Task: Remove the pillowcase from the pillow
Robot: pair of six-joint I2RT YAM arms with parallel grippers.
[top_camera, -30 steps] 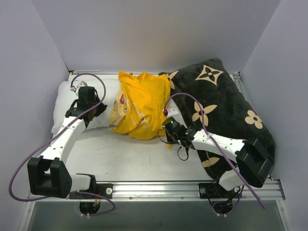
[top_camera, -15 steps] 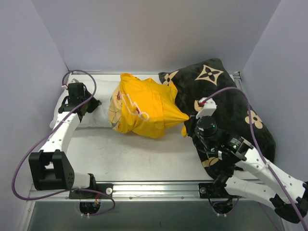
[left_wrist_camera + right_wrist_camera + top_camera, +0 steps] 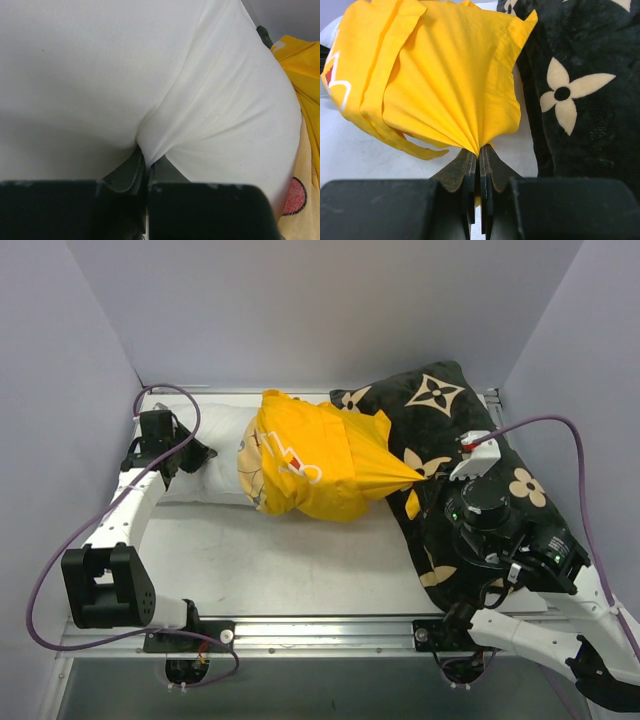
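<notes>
The yellow pillowcase [image 3: 320, 462] covers the right end of the white pillow [image 3: 215, 455] and is stretched into taut folds toward the right. My right gripper [image 3: 418, 480] is shut on a bunched corner of the pillowcase [image 3: 450, 85], over the black flowered pillow. My left gripper [image 3: 190, 453] is shut on a pinch of the white pillow [image 3: 165, 100] at its left end; the fabric is drawn between the jaws. The pillow's left part is bare. The pillow's blue tag is not visible.
A large black pillow with tan flowers [image 3: 470, 455] fills the right side of the table, under my right arm; it shows in the right wrist view [image 3: 580, 85]. White walls close the back and sides. Bare tabletop [image 3: 300, 560] lies in front of the pillows.
My right gripper has pulled the pillowcase corner to the right over the black pillow, stretching the case and baring more white pillow. My left gripper has shifted slightly left and back, holding the pillow.
</notes>
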